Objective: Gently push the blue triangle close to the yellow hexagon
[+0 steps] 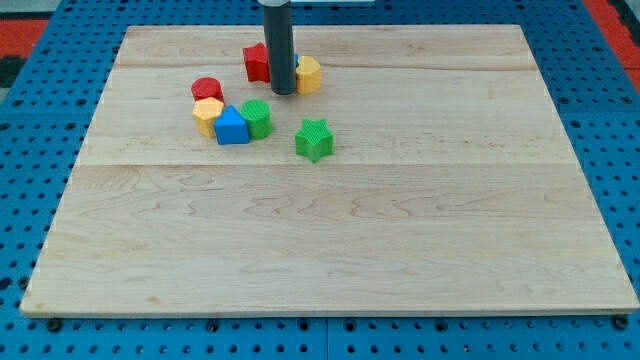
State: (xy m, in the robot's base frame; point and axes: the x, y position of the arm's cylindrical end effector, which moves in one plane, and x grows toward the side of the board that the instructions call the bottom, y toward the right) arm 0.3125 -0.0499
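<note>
My tip (282, 92) rests on the board near the view's top, between a red block (256, 62) on its left and a yellow heart (309, 75) touching it on its right. The blue triangle (232, 127) lies lower left of the tip, apart from it. It is packed between a second yellow block (207, 115) on its left and a green round block (257, 118) on its right. A red round block (207, 89) sits just above that yellow block. The rod hides the space right behind it.
A green star (314, 140) stands alone, lower right of the tip. The wooden board (330, 250) lies on a blue perforated table (25, 150) and ends a little above the red block.
</note>
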